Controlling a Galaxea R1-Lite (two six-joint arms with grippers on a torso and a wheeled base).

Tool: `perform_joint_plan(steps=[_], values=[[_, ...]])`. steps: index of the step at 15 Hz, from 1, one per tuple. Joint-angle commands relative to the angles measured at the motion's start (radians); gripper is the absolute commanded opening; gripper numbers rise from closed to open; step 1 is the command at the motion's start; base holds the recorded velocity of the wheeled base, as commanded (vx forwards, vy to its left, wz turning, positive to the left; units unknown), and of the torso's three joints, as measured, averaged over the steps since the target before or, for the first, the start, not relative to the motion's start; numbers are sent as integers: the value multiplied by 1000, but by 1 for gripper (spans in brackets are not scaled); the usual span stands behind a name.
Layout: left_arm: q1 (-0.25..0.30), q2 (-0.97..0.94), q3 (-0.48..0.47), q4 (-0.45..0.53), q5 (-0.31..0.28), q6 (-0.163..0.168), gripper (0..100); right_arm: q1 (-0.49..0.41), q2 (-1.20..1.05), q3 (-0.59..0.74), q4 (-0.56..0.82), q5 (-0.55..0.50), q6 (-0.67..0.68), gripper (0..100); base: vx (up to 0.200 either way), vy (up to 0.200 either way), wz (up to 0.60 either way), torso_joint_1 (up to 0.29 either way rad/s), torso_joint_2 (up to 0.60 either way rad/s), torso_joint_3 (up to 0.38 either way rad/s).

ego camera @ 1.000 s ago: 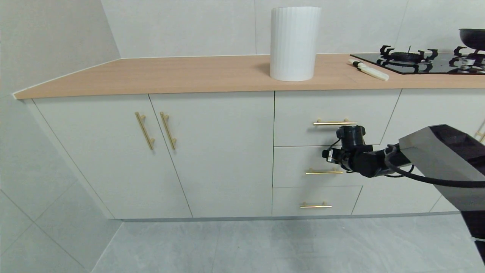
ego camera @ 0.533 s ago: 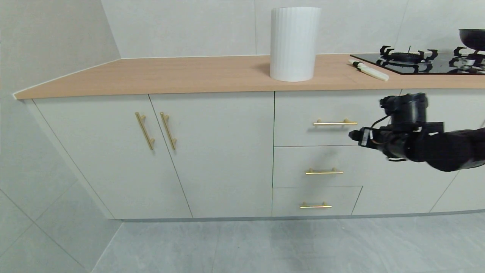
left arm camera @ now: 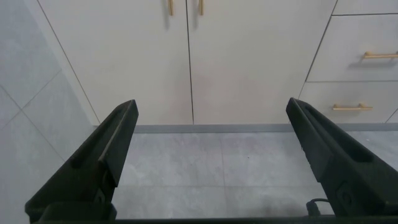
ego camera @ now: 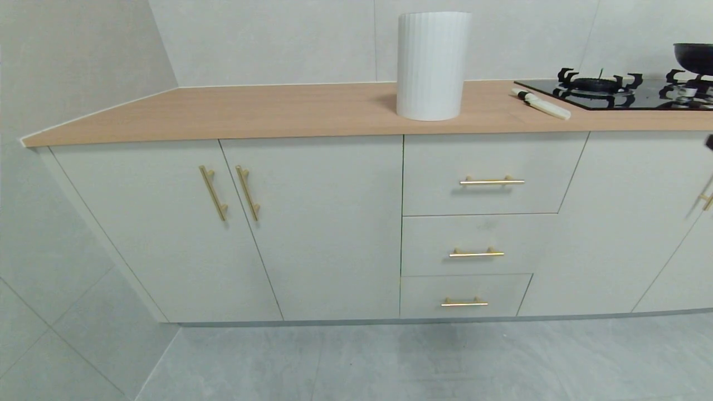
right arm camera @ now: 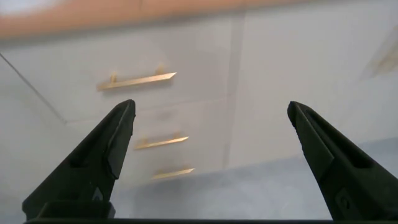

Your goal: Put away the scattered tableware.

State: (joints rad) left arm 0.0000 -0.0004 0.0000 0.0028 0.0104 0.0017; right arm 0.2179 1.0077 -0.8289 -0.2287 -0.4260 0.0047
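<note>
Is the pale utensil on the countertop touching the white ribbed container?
Apart. The head view shows a strip of bare countertop between the container and the utensil, which lies nearer the hob.

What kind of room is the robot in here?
Most likely a kitchen: a wooden countertop over pale cabinets and drawers, a black gas hob at the counter's right end, and a knife lying beside it.

The left gripper (left arm camera: 210, 104) has two matte black fingers (left arm camera: 102, 162), long wedges with bevelled edges narrowing to blunt tips, and a thin black cable (left arm camera: 317, 201) loops at the base of one. The right gripper (right arm camera: 210, 106) has the same black, tapering fingers (right arm camera: 329, 162).
</note>
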Motion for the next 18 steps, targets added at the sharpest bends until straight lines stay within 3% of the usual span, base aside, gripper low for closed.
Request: perform_joint_plan(steps=[1,4,8,10,12,15,18], values=[[0,0,0,0,0,0,100,-9,-393,73,115,-30,-103,100,0,0,0,0,0,0],[0,0,0,0,0,0,100,-107,-644,133,218,-23,-189,100,0,0,0,0,0,0],[0,0,0,0,0,0,100,-135,-867,194,359,-22,-192,100,0,0,0,0,0,0],[2,0,0,0,0,0,100,-190,-948,212,430,-11,-189,100,0,0,0,0,0,0],[2,0,0,0,0,0,100,-203,-988,243,434,33,-189,100,0,0,0,0,0,0],[0,0,0,0,0,0,100,-213,-1008,436,401,119,-115,100,0,0,0,0,0,0],[0,0,0,0,0,0,100,-213,-1008,660,290,328,6,100,0,0,0,0,0,0]])
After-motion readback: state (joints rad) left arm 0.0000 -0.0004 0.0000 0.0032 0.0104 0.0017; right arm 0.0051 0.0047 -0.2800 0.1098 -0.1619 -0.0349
